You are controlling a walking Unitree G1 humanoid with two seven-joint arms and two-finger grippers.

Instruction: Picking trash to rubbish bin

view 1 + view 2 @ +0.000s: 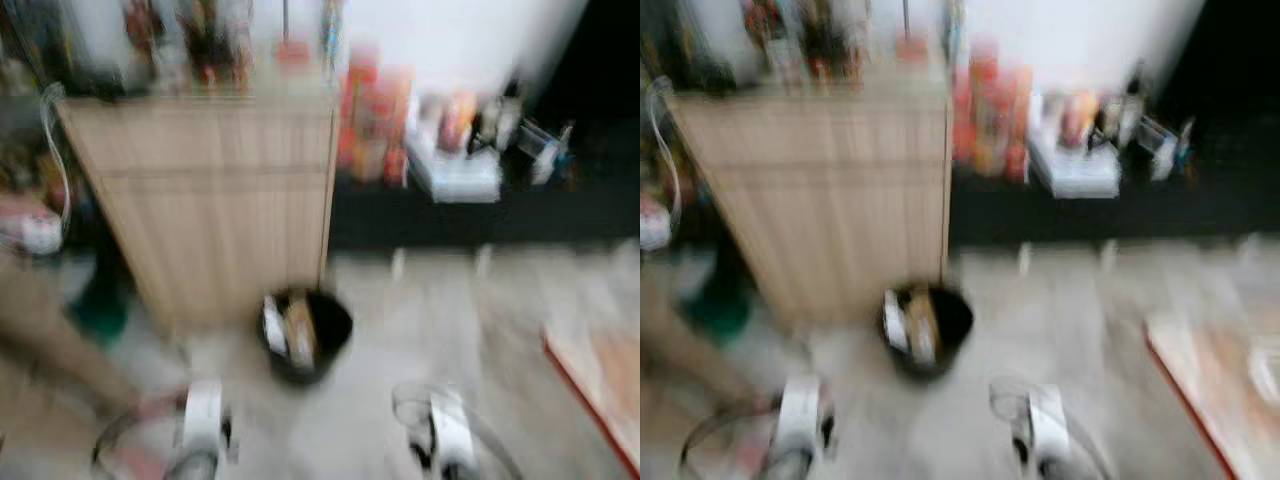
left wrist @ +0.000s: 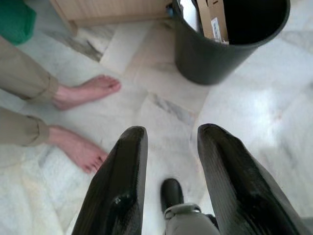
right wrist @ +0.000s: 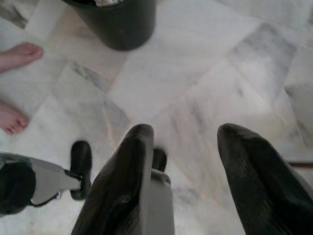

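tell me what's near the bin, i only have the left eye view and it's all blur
Observer: In the left wrist view a person's bare feet stand on the marble floor beside the black bin.
Operator: anything in the bin already
Observer: Yes, a cardboard box leans inside against its rim.
Operator: is the left gripper carrying trash
Observer: No, the left gripper is open, with only floor between its fingers.
Operator: and the right one
Observer: The right gripper is open too, nothing held, pointing at the floor short of the bin.
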